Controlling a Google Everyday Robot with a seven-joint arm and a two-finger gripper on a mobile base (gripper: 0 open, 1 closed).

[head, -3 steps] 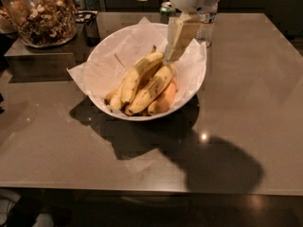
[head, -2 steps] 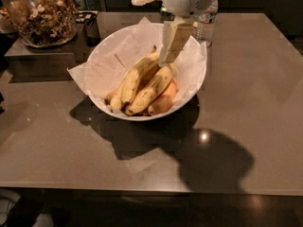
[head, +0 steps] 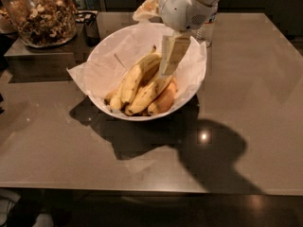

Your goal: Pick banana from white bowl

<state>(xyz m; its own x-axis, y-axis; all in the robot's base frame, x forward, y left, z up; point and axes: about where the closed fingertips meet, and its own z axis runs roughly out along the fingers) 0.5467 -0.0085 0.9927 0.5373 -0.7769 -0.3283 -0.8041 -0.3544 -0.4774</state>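
The white bowl [head: 124, 113] stands on the dark table, lined with crinkled white paper [head: 106, 63]. Several bananas lie in it. The banana [head: 134, 78], long, curved and yellow with a thin dark stem pointing to the back, lies on top at the left of the bunch. A peach-orange fruit [head: 164, 101] sits at the bowl's right. My gripper [head: 170, 65] hangs from the white arm head [head: 184, 6] and reaches down into the bowl, just right of the banana's stem end, over a second banana [head: 147, 96].
A glass jar of nuts [head: 42, 13] stands on a dark box [head: 38, 56] at the back left. A clear water bottle [head: 208, 30] stands behind the bowl, partly hidden by the arm. The table's front edge [head: 151, 192] runs along the bottom.
The arm head and gripper have shifted a little to the left and lower into the bowl, closer to the bananas. The bananas and the bowl have not moved.
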